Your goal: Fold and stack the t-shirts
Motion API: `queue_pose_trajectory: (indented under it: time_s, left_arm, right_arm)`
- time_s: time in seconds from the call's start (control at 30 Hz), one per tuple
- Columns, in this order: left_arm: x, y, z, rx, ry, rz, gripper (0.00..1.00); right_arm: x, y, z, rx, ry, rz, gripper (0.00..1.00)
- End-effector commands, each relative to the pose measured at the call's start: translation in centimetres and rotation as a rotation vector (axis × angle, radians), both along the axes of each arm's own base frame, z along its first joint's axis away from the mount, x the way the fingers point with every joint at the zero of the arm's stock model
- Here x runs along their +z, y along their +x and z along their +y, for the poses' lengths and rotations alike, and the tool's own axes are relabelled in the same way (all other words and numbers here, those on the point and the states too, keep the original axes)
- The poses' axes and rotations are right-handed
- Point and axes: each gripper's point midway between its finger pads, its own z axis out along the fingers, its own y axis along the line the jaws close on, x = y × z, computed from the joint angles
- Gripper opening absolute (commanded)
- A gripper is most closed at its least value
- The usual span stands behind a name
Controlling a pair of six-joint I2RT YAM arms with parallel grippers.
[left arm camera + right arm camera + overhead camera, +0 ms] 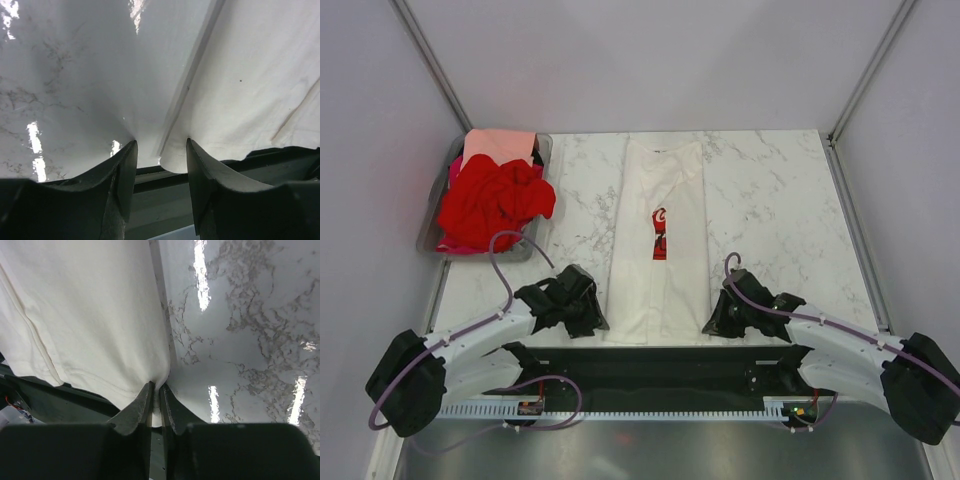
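My left pincer [160,155] stands open, its two fingers apart, with the near left corner of the cream-white t-shirt [658,250] lying in the gap between them; neither finger is pressed onto the cloth. My right pincer [155,396] is closed, its fingers nearly meeting, and clamps a small pinch of the same shirt's hem at the near right corner. The shirt lies flat on the marble table [770,200] as a long narrow strip running from the near edge to the far edge, folded lengthwise, with part of its red print [660,232] showing at mid-length. At the far left corner, a clear bin [430,235] holds the red t-shirts [495,200] in a crumpled heap, with the salmon-pink t-shirt [500,145] behind them.
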Motion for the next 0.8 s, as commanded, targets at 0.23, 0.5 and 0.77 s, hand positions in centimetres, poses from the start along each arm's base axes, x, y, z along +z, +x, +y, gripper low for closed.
queue_pose_trajectory:
  time_s: [0.23, 0.5, 0.77]
  left_arm:
    - [-0.7, -0.2, -1.2, 0.024, -0.087, -0.011, 0.51]
    - [-1.0, -0.6, -2.9, -0.012, -0.137, -0.036, 0.09]
    - [6.2, 1.3, -4.6, -0.018, -0.12, -0.147, 0.02]
  right_arm:
    - [-1.3, -0.3, -1.0, -0.013, -0.057, 0.011, 0.14]
    - [-1.5, -0.7, -1.0, -0.002, -0.041, 0.009, 0.0]
    - [3.8, 0.3, -0.7, -0.008, 0.003, -0.077, 0.0]
